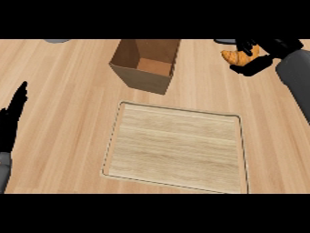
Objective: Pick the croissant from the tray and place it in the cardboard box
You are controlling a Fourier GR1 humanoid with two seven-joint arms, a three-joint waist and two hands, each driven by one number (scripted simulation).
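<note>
One croissant [236, 57] is pinched in the curled fingers of the right hand [258, 64], to the right of the open cardboard box [140, 77] and beyond the far right corner of the wooden tray [177, 150]. The left hand [6, 123] rests at the view's left edge, its fingers straight and close together.

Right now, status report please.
Right hand shut on croissant, right of cardboard box. Left hand open, resting at left edge. Nothing between croissant and cardboard box.
</note>
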